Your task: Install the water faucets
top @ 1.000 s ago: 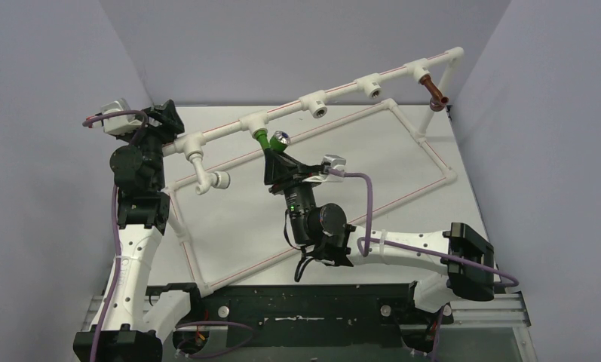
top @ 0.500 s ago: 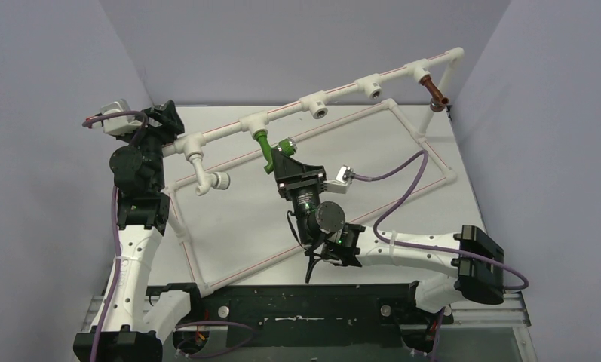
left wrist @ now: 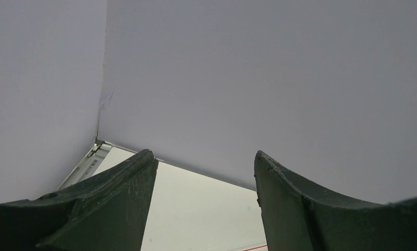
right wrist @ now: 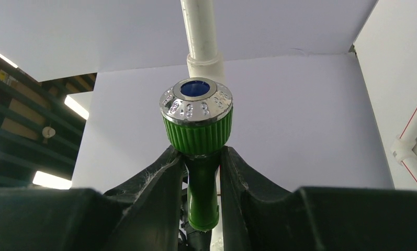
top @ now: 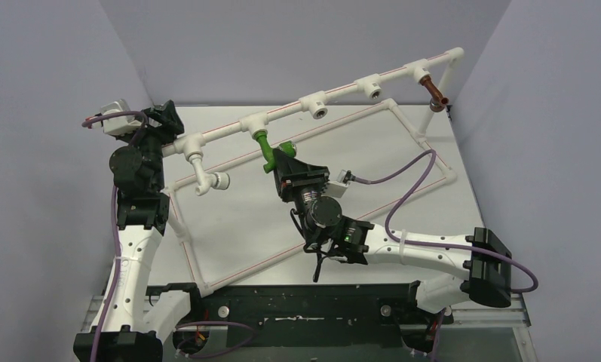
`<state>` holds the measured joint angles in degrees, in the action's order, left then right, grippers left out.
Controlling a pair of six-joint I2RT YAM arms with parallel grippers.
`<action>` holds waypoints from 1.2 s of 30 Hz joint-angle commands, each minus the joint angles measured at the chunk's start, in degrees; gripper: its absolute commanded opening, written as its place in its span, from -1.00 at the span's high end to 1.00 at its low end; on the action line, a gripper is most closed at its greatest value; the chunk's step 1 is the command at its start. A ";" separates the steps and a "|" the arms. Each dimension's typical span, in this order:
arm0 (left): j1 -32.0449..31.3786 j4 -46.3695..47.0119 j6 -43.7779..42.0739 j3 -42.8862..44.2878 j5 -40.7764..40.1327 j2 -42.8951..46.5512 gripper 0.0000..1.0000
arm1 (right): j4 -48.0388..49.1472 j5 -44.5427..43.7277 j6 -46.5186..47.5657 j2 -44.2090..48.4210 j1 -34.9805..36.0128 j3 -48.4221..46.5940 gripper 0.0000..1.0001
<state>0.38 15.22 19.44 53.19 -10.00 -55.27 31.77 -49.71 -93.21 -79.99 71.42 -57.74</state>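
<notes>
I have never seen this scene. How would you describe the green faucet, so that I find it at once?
Look at the raised white pipe that runs slantwise. The green faucet hangs at its second socket from the left, with the right gripper shut on it. Its bright green colour sets it apart: of the other two faucets, the one at the left is white and the one at the right end is reddish-brown.

The left pincer (left wrist: 203,159) gapes, raised at far left; the right pincer (right wrist: 202,157) is clamped tight, arm reaching mid-table.
</notes>
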 commanded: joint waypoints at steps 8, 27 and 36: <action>1.11 -19.18 -0.28 -5.82 -0.45 -3.89 -0.31 | -1.18 5.98 -1.14 5.10 1.18 1.70 -0.12; 1.25 -19.20 -0.35 -5.91 -0.41 -3.89 -0.31 | -1.70 19.04 42.03 12.55 1.44 0.36 -0.51; 1.46 -19.18 -0.37 -5.82 -0.37 -3.97 -0.31 | -7.04 30.56 67.87 12.76 1.41 -5.72 -0.45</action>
<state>0.38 15.31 19.40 53.19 -10.02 -55.35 26.37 -25.89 -42.15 -68.34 72.47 -57.65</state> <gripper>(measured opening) 0.658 0.729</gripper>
